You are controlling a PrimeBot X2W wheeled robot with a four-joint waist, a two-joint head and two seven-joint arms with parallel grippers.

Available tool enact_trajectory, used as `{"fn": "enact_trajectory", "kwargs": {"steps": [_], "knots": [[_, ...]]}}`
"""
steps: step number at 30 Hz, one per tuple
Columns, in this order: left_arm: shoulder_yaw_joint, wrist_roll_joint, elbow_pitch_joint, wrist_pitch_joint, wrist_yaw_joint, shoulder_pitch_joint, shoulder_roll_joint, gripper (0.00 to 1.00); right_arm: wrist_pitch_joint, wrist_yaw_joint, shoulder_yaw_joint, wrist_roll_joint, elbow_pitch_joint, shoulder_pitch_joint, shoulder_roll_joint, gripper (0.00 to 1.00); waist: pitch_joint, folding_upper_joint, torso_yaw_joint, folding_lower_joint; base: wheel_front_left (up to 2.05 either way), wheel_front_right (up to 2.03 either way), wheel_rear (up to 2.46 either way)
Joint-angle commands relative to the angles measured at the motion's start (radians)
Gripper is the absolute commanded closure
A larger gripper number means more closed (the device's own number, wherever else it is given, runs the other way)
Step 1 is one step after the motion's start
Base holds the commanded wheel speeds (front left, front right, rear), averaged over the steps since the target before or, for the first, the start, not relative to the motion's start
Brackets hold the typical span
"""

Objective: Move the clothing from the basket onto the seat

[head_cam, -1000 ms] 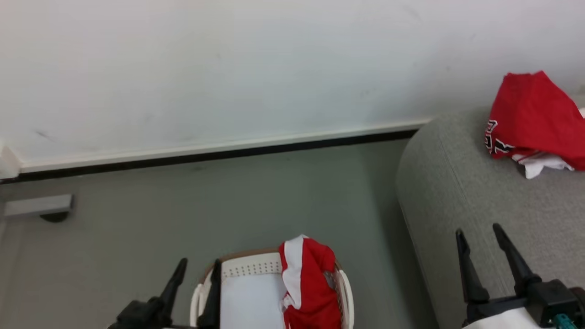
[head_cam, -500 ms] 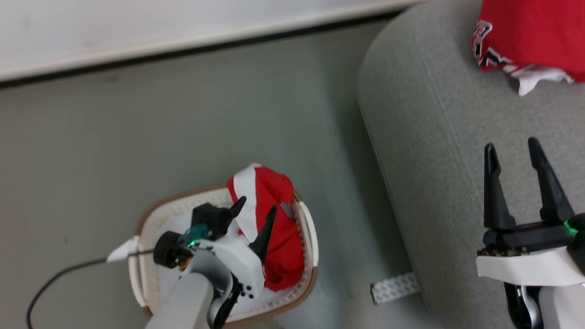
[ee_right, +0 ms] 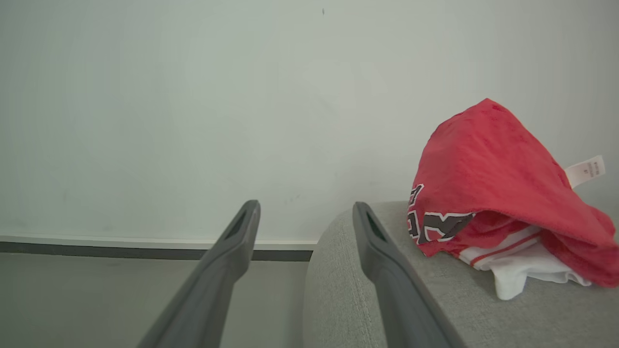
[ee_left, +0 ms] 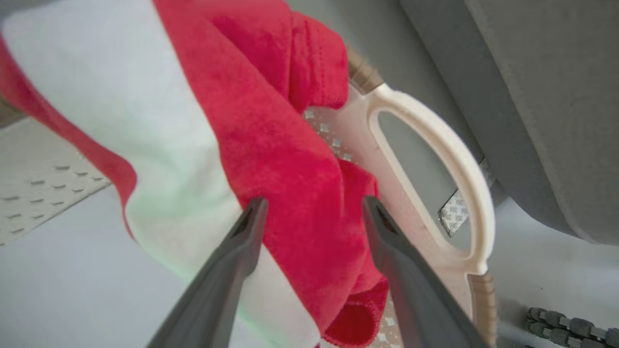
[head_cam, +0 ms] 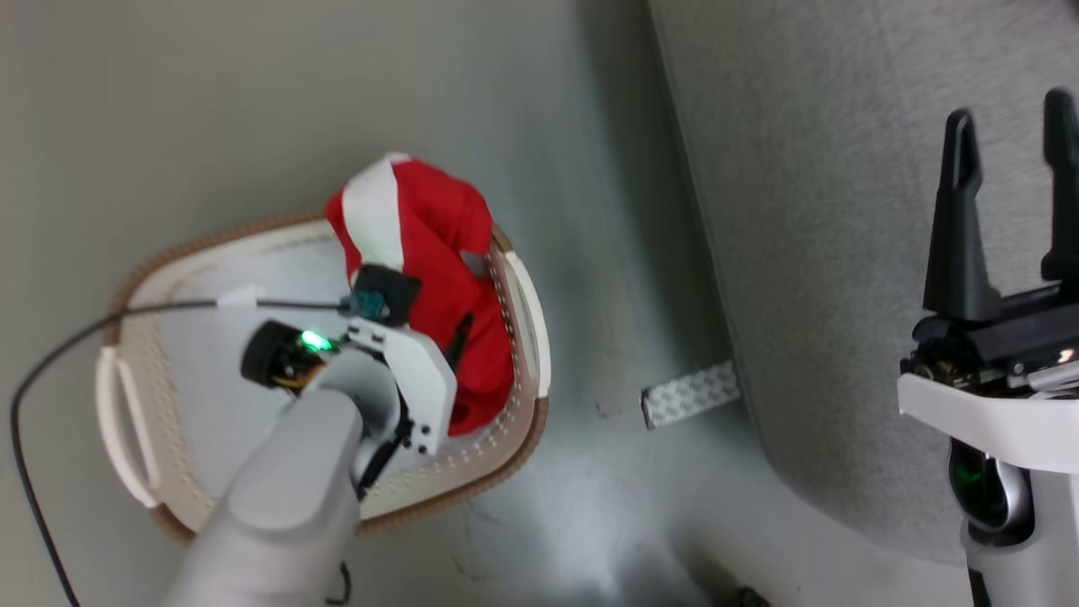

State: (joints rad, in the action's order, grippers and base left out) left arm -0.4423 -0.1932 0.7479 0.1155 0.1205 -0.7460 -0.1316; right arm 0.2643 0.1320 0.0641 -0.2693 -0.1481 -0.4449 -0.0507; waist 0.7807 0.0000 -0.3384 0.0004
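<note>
While open, left pincer (ee_left: 314, 200) nearer clothing (ee_left: 285, 140)

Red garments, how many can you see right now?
2. One red garment lies in the basket, between the open fingers of the left gripper; the other garment sits on the seat. More could be hidden underneath.

Three cameras: one steep, one tight, one level
Head view stares almost straight down, basket (head_cam: 537, 337) lower left, seat (head_cam: 801, 211) at right; left wrist view is jammed close against the red garment (ee_left: 290, 159) in that same basket, seat beyond; right wrist view looks level along the seat top to the wall (ee_right: 193, 96)
</note>
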Motion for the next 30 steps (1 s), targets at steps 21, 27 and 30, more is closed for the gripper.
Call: {"fn": "enact_trajectory", "kwargs": {"steps": [21, 27, 30], "knots": [[-0.042, 0.005, 0.114, 0.02, -0.008, -0.132, -0.023, 1.0, 0.0, -0.003, -0.008, -0.027, -0.053, -0.036, 0.0, 0.0, 0.159, 0.0, -0.027, -0.0004, 0.0, 0.0, 0.0], [-0.004, -0.073, 0.1, -0.035, -0.007, -0.075, 0.01, 1.0, 0.0, -0.003, -0.021, 0.004, -0.031, -0.012, 0.0, 0.0, 0.054, 0.0, 0.028, -0.0004, 0.0, 0.0, 0.0], [0.004, -0.103, 0.089, -0.059, -0.003, -0.041, 0.021, 1.0, 0.0, -0.003, -0.031, 0.014, -0.023, 0.003, 0.0, 0.0, -0.001, 0.0, 0.054, -0.0004, 0.0, 0.0, 0.0]]}}
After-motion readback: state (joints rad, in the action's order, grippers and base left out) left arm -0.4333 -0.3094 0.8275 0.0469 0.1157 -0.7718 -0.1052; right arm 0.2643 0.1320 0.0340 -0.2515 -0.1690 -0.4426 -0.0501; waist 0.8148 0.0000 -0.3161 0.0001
